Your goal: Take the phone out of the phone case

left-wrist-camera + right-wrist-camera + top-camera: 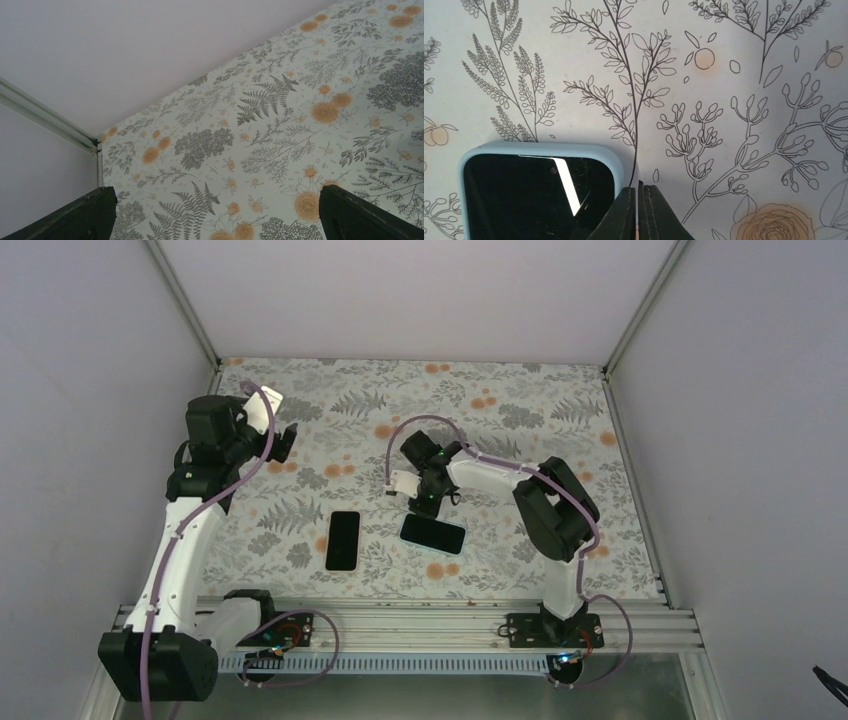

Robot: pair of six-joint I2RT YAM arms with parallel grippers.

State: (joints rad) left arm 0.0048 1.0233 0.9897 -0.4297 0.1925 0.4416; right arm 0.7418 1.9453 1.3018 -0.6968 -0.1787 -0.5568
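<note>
Right fingers (623, 217) pressed together against light-blue soft phone case (539, 149) corner, likely to pry the lip.
Black glossy phone (524, 200) seated inside; left fingers (75, 217) spread, parked 10 o'clock, clear.

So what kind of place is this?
Probably a robot test booth: plain grey walls box in the flowery table, and the left arm and right arm are bolted to a metal rail.

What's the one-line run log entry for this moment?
right gripper shut, tips beside blue phone case corner | left gripper open, empty, far-left | case flat on table
</note>
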